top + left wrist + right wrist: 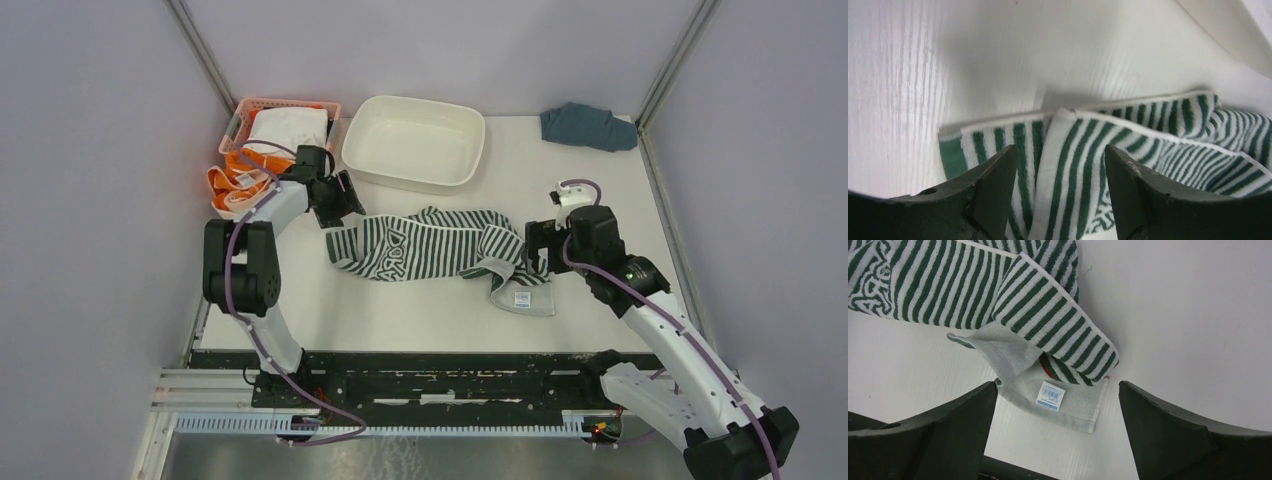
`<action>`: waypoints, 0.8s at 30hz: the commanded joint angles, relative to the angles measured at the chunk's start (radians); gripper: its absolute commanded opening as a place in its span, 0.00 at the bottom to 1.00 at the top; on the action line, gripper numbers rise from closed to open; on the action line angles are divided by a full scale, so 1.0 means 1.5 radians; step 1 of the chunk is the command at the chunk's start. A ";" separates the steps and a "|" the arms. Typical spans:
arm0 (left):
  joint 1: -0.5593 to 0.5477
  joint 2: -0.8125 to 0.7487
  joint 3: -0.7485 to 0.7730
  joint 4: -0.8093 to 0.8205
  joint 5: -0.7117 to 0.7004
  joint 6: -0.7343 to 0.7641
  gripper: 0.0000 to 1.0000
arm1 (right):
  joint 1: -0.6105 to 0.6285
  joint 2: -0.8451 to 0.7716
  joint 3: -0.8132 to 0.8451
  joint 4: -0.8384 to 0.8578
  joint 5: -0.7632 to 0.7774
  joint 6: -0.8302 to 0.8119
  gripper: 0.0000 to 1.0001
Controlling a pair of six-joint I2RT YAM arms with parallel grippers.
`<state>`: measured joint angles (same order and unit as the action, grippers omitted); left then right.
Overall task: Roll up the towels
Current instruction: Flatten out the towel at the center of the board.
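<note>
Green-and-white striped towel (430,245) lies crumpled mid-frame; left claw (1059,150), parted, straddles its left edge, right claw (1058,385) spread wide over its right end.

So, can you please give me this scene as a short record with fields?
striped towel: mid-table, crumpled, not rolled
orange towel: crumpled beside the basket
left end effector: open, at the striped towel's left end
right end effector: open, over its right corner, near the label
tub: white, behind the striped towel
</note>
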<state>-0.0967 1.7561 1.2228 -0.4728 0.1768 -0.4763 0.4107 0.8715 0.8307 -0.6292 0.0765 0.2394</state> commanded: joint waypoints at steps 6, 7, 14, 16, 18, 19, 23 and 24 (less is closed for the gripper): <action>0.052 0.158 0.154 -0.022 0.151 0.140 0.70 | 0.002 0.015 0.017 0.031 -0.066 -0.023 1.00; 0.058 0.167 0.158 -0.025 0.168 0.149 0.70 | 0.003 0.019 0.019 0.030 -0.072 -0.027 1.00; 0.069 0.204 0.157 -0.028 0.284 0.191 0.70 | 0.002 0.036 0.027 0.043 -0.098 -0.046 1.00; 0.069 0.212 0.153 -0.025 0.307 0.194 0.70 | 0.002 0.047 0.033 0.045 -0.107 -0.049 1.00; 0.069 0.220 0.150 -0.026 0.334 0.198 0.70 | 0.002 0.057 0.040 0.043 -0.115 -0.053 1.00; 0.069 0.226 0.150 -0.025 0.345 0.200 0.69 | 0.002 0.059 0.040 0.044 -0.118 -0.053 1.00; 0.068 0.235 0.150 -0.025 0.391 0.200 0.66 | 0.002 0.059 0.037 0.048 -0.129 -0.054 1.00; 0.068 0.234 0.150 -0.027 0.396 0.202 0.65 | 0.002 0.059 0.038 0.048 -0.131 -0.054 1.00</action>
<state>0.0090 2.0895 1.4300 -0.5045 0.6662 -0.2317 0.4107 0.9657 0.8383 -0.6003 -0.0906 0.1741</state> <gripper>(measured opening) 0.663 0.999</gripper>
